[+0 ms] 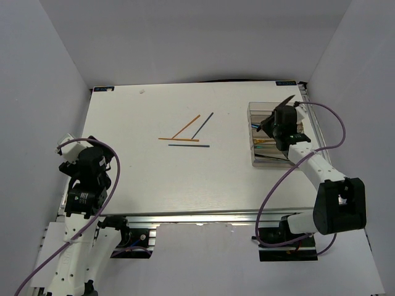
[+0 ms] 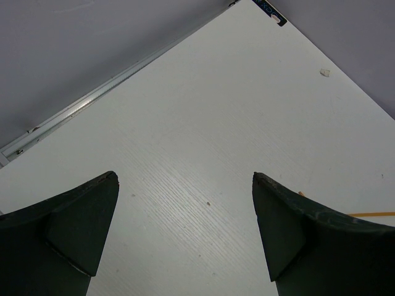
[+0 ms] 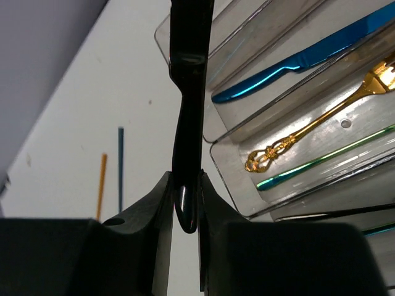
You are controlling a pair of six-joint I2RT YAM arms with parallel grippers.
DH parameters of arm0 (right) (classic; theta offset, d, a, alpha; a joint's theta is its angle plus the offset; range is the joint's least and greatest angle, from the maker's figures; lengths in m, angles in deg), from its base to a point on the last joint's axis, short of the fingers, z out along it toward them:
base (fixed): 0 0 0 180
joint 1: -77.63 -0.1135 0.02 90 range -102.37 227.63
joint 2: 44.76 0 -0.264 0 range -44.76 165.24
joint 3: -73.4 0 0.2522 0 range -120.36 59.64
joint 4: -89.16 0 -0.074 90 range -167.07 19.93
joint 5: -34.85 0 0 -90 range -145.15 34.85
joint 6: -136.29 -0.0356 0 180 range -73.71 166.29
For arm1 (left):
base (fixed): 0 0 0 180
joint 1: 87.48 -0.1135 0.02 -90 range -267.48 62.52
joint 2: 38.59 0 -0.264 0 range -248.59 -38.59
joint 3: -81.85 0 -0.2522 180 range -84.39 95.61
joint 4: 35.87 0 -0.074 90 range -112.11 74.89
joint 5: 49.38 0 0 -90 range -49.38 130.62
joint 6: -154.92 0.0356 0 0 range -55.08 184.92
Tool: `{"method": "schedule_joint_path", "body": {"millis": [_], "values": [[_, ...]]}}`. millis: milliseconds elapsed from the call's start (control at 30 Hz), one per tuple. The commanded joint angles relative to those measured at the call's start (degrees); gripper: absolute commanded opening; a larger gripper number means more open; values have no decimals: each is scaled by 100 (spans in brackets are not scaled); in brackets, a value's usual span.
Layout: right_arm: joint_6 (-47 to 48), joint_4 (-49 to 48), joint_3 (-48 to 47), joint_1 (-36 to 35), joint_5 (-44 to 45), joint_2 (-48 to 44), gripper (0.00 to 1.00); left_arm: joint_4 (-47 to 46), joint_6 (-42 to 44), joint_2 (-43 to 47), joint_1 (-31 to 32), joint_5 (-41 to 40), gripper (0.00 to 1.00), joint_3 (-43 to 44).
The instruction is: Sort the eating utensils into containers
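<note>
The black utensil [image 3: 187,123], clamped only near its handle end in the right gripper [image 3: 185,191] above the clear tray [image 1: 250,123] at right of the top view, could pivot or slip into a wrong compartment, while the left gripper [image 2: 185,179] hangs apart at lower left.

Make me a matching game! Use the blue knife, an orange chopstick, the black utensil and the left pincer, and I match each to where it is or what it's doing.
Things:
1. blue knife
2. orange chopstick
3. black utensil
4. left pincer

Places and states:
A. open, holding nothing
B. lying on the table
C. gripped by the right pincer
D. lying in the clear tray

Pairs: 1-D, 2-B, 3-C, 4-A.
</note>
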Motion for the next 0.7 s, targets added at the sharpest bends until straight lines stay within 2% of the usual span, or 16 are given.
{"method": "schedule_joint_path", "body": {"millis": [0, 167, 367, 533, 667], "values": [[-1466, -797, 54, 61, 1026, 70, 0, -41, 34, 8, -26, 43, 98, 52], [-2286, -1026, -147, 131, 1388, 580, 0, -85, 60, -36, -26, 104, 98, 43], [-3411, -867, -288, 149, 1608, 1072, 0, -112, 95, -168, -26, 201, 98, 43], [-3606, -1403, -306, 184, 1643, 1503, 0, -138, 122, -159, -26, 271, 98, 34], [-3596, -1369, -622, 210, 1626, 1784, 0, -156, 139, -159, -26, 307, 98, 26]]}}
